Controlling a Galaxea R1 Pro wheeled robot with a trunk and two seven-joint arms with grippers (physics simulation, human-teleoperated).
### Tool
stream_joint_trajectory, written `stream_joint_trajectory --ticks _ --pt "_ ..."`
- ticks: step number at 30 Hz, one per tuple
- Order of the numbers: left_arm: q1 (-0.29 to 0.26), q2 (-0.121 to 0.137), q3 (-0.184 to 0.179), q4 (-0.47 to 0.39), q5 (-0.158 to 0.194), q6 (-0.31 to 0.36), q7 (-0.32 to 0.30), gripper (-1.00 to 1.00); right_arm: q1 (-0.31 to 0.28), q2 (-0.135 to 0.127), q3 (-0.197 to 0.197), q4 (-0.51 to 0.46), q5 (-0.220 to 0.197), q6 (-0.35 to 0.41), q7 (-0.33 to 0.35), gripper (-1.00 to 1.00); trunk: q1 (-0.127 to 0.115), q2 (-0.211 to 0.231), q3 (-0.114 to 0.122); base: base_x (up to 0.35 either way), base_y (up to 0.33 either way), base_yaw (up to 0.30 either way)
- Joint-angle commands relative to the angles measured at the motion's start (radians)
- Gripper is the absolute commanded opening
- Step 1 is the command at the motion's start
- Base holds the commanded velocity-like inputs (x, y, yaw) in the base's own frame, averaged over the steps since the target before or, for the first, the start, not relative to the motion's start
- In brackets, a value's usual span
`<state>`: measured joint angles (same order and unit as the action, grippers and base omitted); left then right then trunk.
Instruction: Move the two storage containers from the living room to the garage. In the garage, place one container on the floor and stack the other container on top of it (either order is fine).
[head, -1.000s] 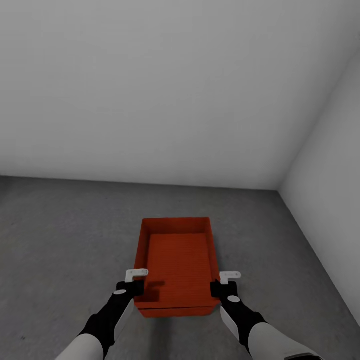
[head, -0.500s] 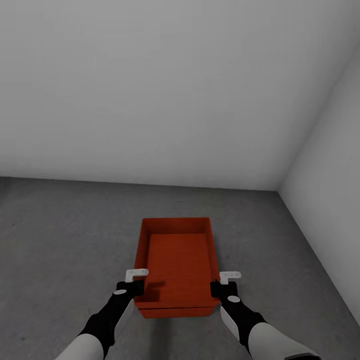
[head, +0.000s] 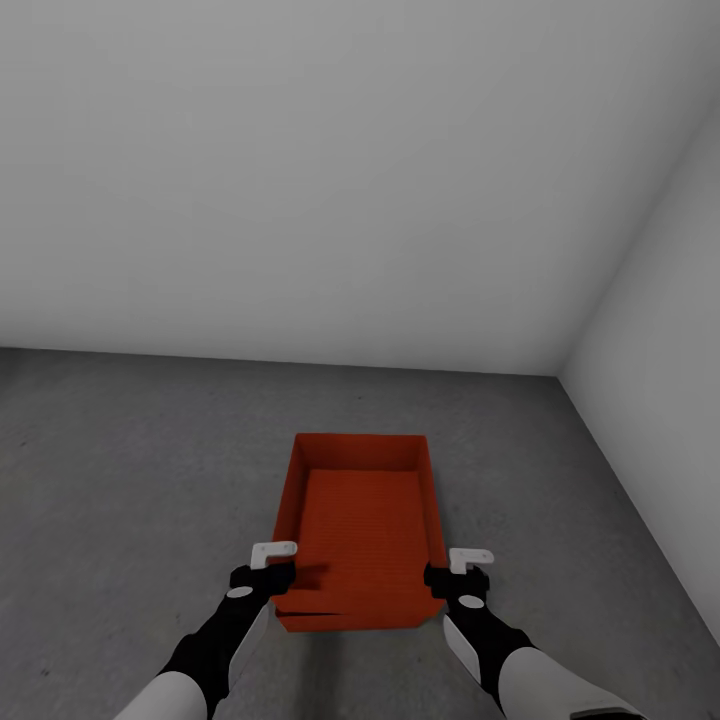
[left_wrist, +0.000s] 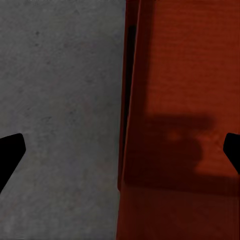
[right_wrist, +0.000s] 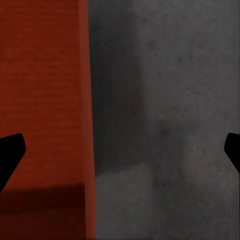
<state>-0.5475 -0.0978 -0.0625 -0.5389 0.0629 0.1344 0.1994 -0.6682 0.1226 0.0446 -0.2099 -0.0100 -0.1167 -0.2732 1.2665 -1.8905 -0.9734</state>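
Two orange-red storage containers sit stacked on the grey garage floor. The upper container lies open-topped in the lower container, of which a strip shows at the near end. My left gripper is open over the stack's left wall near the front corner. My right gripper is open over the right wall. In the left wrist view the black fingertips stand far apart, with the container wall between them. The right wrist view has container wall and floor between spread fingertips.
A plain white wall stands behind the stack, and a second white wall closes the right side, meeting it in a corner. Bare concrete floor lies to the left of the stack and in front of it.
The stack and my right gripper now sit slightly further right in the head view. Both grippers are a little lower. The upper container's near edge looks slightly skewed on the lower one.
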Motion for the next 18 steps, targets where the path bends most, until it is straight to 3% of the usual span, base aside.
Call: stream_joint_trajectory --ticks 1,18 --pt "0.000 0.001 -0.007 -0.002 0.006 0.005 0.006 1.00 -0.001 -0.001 0.005 0.001 0.000 -0.002 -0.005 1.00 0.000 0.000 -0.001 0.000 0.000 0.000" --pt "0.000 -0.002 -0.007 -0.009 0.008 0.007 0.014 1.00 -0.001 -0.002 0.006 0.000 0.005 -0.003 -0.007 1.00 0.000 0.000 -0.001 0.000 0.000 0.000"
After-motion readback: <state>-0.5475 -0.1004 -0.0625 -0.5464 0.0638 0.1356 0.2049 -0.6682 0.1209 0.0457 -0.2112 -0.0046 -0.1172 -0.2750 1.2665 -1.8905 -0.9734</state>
